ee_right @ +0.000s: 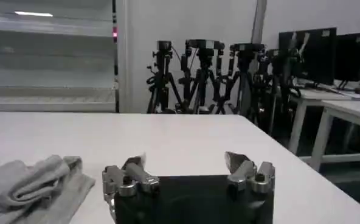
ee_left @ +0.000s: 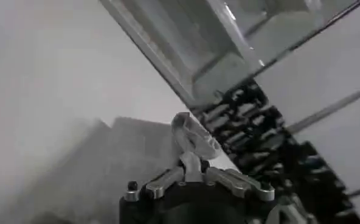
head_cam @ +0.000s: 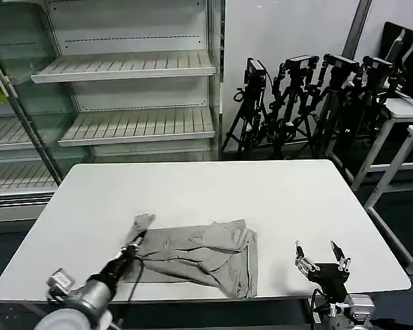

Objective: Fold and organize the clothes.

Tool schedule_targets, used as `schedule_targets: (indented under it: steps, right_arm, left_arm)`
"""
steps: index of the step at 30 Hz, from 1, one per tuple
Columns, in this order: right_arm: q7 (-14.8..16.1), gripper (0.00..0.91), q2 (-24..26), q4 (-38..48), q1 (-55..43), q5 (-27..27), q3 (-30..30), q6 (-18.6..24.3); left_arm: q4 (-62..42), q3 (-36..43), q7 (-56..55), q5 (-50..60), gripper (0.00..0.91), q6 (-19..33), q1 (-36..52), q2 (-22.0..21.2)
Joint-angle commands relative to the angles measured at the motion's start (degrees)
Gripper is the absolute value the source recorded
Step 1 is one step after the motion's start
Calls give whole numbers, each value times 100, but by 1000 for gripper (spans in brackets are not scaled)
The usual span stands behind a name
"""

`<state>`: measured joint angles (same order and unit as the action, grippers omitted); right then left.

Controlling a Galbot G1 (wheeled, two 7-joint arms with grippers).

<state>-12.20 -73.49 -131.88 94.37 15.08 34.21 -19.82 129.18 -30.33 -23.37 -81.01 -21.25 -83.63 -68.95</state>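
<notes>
A: Item one, the white table (head_cam: 213,199). Condition?

B: Broad, bare across its far half. One article lies on it, toward the near edge and left of centre.

A: Item two, the article.

B: One light grey T-shirt (head_cam: 199,258), in a loose, uneven rectangle. Ridges and a doubled-over fold sit on its right half. Its near right corner reaches the table's front edge. In the right wrist view the T-shirt (ee_right: 31,185) reads as a soft heap, not a flat packet.

A: Progress entry?

B: My judgement: partly folded. The cloth is gathered inward and narrower than an open shirt would be, yet the edges are not squared and the surface is rumpled. Left to do: at least one more fold, smoothing, and a tidy placement.

A: Item three, the left gripper (head_cam: 133,249).

B: At the shirt's left edge. Its fingers are pinched together on a small peak of grey cloth, which stands up above the table. The left wrist view confirms it: left gripper (ee_left: 192,163) with a tuft of fabric rising from between the tips.

A: Item four, the right gripper (head_cam: 319,254).

B: Near the table's front edge, well to the right of the shirt, touching nothing. Fingers spread wide apart, nothing between them; the same in its own view, right gripper (ee_right: 186,163).
</notes>
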Motion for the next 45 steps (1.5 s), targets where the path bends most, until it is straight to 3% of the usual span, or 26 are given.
schedule_targets:
  steps: [1, 18, 19, 20, 21, 22, 32, 36, 42, 45]
  right_arm:
    - [2, 907, 0, 32, -4, 7, 10, 5]
    - [5, 907, -12, 103, -92, 40, -16, 17]
    - [5, 907, -11, 110, -101, 39, -24, 12]
    - [3, 907, -10, 115, -111, 40, -29, 10]
    - [3, 907, -6, 118, -119, 40, -36, 6]
    - [4, 907, -4, 119, -124, 40, -37, 6]
    - [-32, 907, 59, 187, -231, 60, -60, -25]
    - [-27, 907, 99, 178, -244, 61, -93, -34]
    - [-21, 907, 200, 254, -369, 104, -177, -55]
    - [-21, 907, 216, 299, -447, 108, -260, -74]
  left_arm:
    - [-67, 1487, -15, -57, 60, -77, 610, -774]
    - [-1384, 2283, -162, 795, 60, 146, 1347, -1261]
    - [-1420, 2299, -162, 841, 91, 161, 1371, -1271]
    - [-1463, 2319, -161, 906, 524, 172, 1386, -1280]
    - [-1489, 2330, -164, 948, 836, 166, 1402, -1287]
    - [-1520, 2332, -169, 952, 907, 147, 1410, -1290]
    - [-782, 2110, -62, 668, 907, 13, 1397, -1119]
    - [-476, 1669, -36, 595, 907, -66, 1212, -898]
    - [-310, 609, 189, 1191, 907, -485, 732, -158]
    - [-293, -77, 213, 749, 907, -1004, 457, 330]
